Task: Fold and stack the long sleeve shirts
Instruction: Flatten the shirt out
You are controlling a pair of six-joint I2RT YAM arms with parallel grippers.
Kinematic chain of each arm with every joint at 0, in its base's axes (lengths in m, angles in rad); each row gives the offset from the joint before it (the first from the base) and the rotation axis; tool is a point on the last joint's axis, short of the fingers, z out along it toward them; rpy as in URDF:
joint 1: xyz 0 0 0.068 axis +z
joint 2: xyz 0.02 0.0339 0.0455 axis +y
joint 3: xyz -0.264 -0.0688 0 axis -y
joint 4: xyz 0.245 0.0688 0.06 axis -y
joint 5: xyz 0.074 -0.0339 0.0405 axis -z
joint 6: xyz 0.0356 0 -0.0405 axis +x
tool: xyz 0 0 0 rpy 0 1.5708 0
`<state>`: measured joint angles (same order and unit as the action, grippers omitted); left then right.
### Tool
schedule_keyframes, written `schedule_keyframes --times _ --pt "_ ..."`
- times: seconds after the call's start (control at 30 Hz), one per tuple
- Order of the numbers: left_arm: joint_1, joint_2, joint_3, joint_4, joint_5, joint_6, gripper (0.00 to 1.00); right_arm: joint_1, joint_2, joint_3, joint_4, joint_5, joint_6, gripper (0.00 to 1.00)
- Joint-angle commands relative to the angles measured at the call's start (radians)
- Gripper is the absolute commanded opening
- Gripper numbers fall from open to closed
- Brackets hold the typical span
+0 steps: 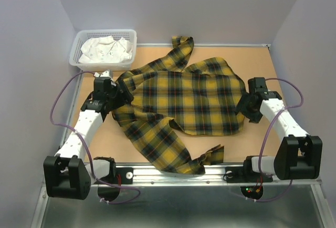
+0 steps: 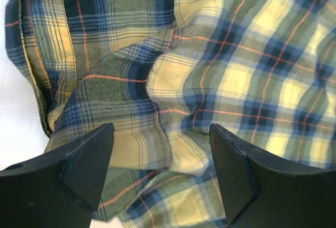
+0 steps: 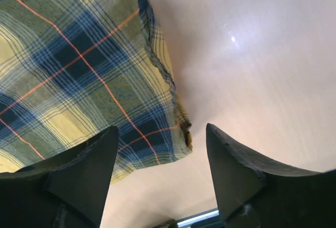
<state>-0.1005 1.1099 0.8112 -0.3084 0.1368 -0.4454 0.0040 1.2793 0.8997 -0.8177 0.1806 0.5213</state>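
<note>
One long sleeve shirt (image 1: 184, 99), yellow flannel with dark plaid and thin red lines, lies spread and rumpled on the table. One sleeve reaches the far edge, the other trails to the near rail. My left gripper (image 1: 122, 90) is open over the shirt's bunched left side, which fills the left wrist view (image 2: 173, 107); nothing is between its fingers. My right gripper (image 1: 244, 107) is open just above the shirt's lower right corner (image 3: 157, 133), with the corner lying between its fingers (image 3: 231, 165) and untouched.
A white basket (image 1: 128, 41) holding white cloth (image 1: 105, 49) stands at the far left corner. Bare wooden table (image 1: 257, 70) lies right of the shirt. A metal rail (image 1: 173, 173) runs along the near edge. Walls close in on the left, right and far sides.
</note>
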Motion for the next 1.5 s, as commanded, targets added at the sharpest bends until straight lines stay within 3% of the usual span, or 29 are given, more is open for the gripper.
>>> schedule_keyframes --times 0.0,0.23,0.37,0.4,0.47,0.63,0.77,0.97,1.07,1.13,1.17,1.27,1.3,1.47 --pt "-0.004 0.028 -0.061 0.11 0.015 0.031 0.83 0.001 -0.018 -0.076 0.065 -0.03 0.114 0.7" --pt "-0.004 0.076 -0.116 0.204 -0.02 0.01 0.8 -0.048 -0.008 -0.174 0.117 0.0 0.155 0.49" --pt "0.005 0.116 -0.141 0.218 -0.022 -0.006 0.75 -0.131 -0.044 -0.209 0.134 0.002 0.158 0.14" --pt "0.007 0.122 -0.15 0.213 -0.005 -0.018 0.73 -0.171 -0.076 -0.211 0.134 0.011 0.152 0.09" --pt "0.013 0.119 -0.17 0.215 0.015 -0.027 0.7 -0.217 -0.109 -0.205 0.135 0.026 0.157 0.08" --pt "0.035 0.123 -0.195 0.209 0.092 -0.044 0.63 -0.246 -0.141 -0.189 0.138 0.075 0.206 0.09" --pt "0.036 0.097 -0.193 0.181 0.11 -0.033 0.64 -0.254 -0.112 -0.19 0.169 0.042 0.189 0.34" --pt "0.038 0.015 -0.129 0.094 0.113 0.008 0.66 -0.219 -0.166 -0.007 0.221 -0.024 0.042 0.59" --pt "0.039 -0.008 -0.086 0.081 0.066 0.022 0.72 -0.054 -0.127 0.097 0.282 -0.027 -0.027 0.67" --pt "0.041 0.002 -0.061 0.094 0.021 0.028 0.76 0.135 -0.066 0.145 0.317 -0.041 -0.076 0.69" --pt "0.045 0.011 -0.044 0.104 0.0 0.033 0.77 0.257 0.009 0.186 0.339 -0.041 -0.098 0.69" --pt "0.051 0.05 -0.02 0.124 -0.031 0.03 0.78 0.425 0.142 0.252 0.385 -0.05 -0.135 0.69" --pt "0.053 0.071 -0.006 0.143 -0.054 0.028 0.78 0.536 0.232 0.299 0.419 -0.043 -0.171 0.69" --pt "0.067 0.16 0.04 0.187 -0.108 0.027 0.78 0.741 0.487 0.485 0.495 -0.125 -0.274 0.69"
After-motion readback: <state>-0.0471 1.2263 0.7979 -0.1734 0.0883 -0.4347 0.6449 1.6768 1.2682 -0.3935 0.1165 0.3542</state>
